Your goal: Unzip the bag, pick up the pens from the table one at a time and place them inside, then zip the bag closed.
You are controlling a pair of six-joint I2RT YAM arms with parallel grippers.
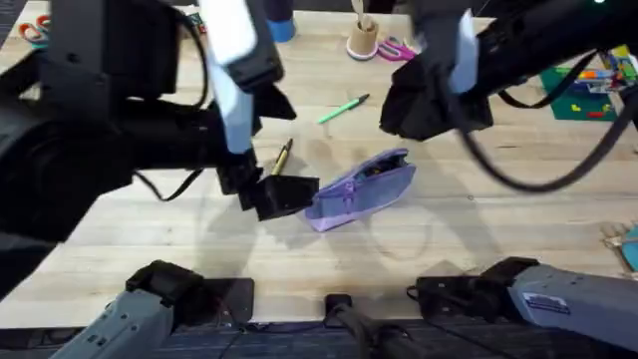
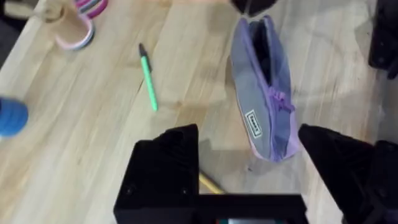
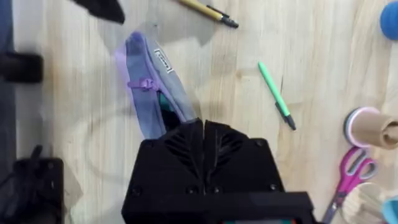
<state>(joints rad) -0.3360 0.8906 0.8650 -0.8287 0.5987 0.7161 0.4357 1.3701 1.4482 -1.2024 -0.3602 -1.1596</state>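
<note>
Bag: the purple bag [image 1: 364, 186] lies in the middle of the table [image 1: 469, 239], its zipper partly open; it looks soft and light, so it may slide or fold when pulled
Pens: the yellow pen [image 1: 282, 156] lies just beside the left gripper [image 1: 282, 192]; the green pen [image 1: 344, 108] lies apart, farther back; both look thin, stiff and light, best taken at the middle
Left gripper: fingers wide apart, holding nothing, near the bag's end
Right gripper [image 3: 203, 134]: fingers pressed together high above the bag's far end; no cloth is between them
Surface: smooth pale wood; scissors [image 1: 397, 48] and a tape roll [image 1: 362, 38] stand at the far edge
</note>
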